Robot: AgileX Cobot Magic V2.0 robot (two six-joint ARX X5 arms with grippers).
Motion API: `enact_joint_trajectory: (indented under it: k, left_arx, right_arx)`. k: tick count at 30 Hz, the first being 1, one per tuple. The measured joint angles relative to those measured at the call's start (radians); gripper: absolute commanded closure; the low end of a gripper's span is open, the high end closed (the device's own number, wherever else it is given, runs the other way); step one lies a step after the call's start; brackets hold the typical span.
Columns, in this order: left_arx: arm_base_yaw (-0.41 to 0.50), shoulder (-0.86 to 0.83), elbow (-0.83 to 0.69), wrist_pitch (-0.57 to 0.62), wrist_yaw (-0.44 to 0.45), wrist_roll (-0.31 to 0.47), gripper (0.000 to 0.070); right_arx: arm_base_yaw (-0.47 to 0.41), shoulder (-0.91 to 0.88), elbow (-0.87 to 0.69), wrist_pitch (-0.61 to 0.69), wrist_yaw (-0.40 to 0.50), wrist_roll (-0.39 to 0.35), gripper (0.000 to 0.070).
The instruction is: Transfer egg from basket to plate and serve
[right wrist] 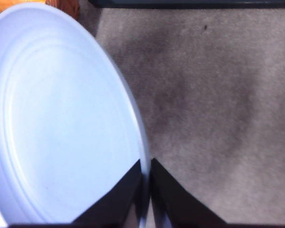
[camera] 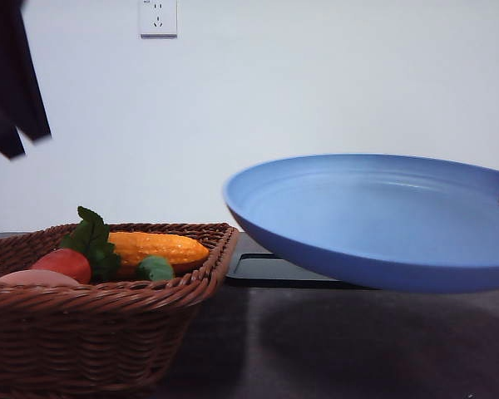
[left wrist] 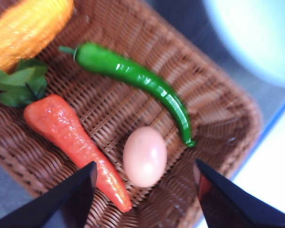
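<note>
At the far left of the front view, the left arm (camera: 12, 79) shows as a dark shape raised high above the wicker basket (camera: 91, 332), which sits on the dark counter (camera: 349, 349). In the left wrist view the left gripper (left wrist: 145, 178) hangs over the basket's inside with its two black fingers (left wrist: 78, 190) spread wide apart, gripping nothing. The egg (left wrist: 145, 156) lies on the woven floor of the basket, between those fingers but below them and untouched. A carrot (left wrist: 73, 137) with green leaves lies just beside the egg, close enough that contact cannot be ruled out, and a green chili pepper (left wrist: 137, 80) curves past the egg's other side, its tip near it. An ear of yellow corn (left wrist: 28, 28) lies at the basket's far corner, next to the carrot's leaves.

In the front view the egg (camera: 35, 278) peeks over the near rim at the basket's left end, with the carrot (camera: 65, 263), the corn (camera: 158, 247) and the pepper (camera: 154, 268) to its right.

Right of the basket, a flat black tray (camera: 270, 270) rests on the counter. The blue plate (camera: 374, 220) is held in the air above the tray and counter, tilted, its lower edge toward the camera. The right gripper (right wrist: 146, 190) pinches the plate's rim (right wrist: 133, 118), its fingers pressed together on either side of the edge. The plate is bare inside.
</note>
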Motion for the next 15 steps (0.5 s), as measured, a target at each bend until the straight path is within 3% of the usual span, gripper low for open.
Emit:
enact_joint_trajectory:
  k: [10, 15]
  left_arx:
    - [-0.028, 0.157, 0.002, 0.004, -0.064, 0.111, 0.0291]
    - [-0.028, 0.225, 0.002, 0.005, -0.069, 0.123, 0.0291]
  right_arx:
    - [-0.019, -0.07, 0.011, -0.031, -0.013, 0.0, 0.07]
    - [-0.02, -0.093, 0.067, -0.044, -0.013, 0.0, 0.07]
